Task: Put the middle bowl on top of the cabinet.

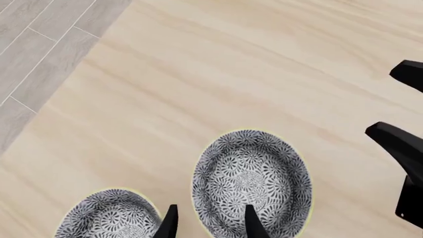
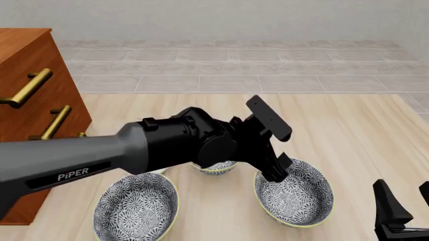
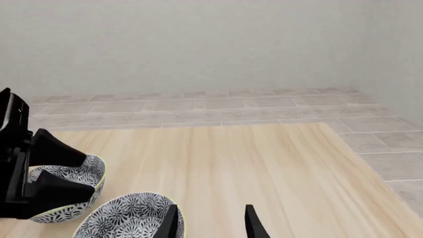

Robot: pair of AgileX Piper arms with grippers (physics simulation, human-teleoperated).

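The right bowl (image 2: 298, 198) (image 1: 254, 173) (image 3: 129, 218) is wide, with a grey-and-white floral pattern and a pale yellow rim. It sits on the table at the right front. My left gripper (image 2: 276, 173) (image 1: 211, 225) (image 3: 63, 171) is open and hangs at this bowl's left rim, one finger over the inside and one outside it. The reddish-brown cabinet (image 2: 33, 90) with brass handles stands at the far left. My right gripper (image 2: 405, 201) (image 3: 211, 225) (image 1: 403, 106) is open and holds nothing, low at the front right, just right of the bowl.
A narrower bowl (image 2: 214, 168) (image 1: 109, 215) (image 3: 69, 196) of the same pattern sits behind, mostly hidden by my left arm. Another wide patterned bowl (image 2: 134, 208) lies at the front left near the cabinet. The light wood table (image 2: 355, 130) ends at a grey tiled floor (image 2: 268, 65).
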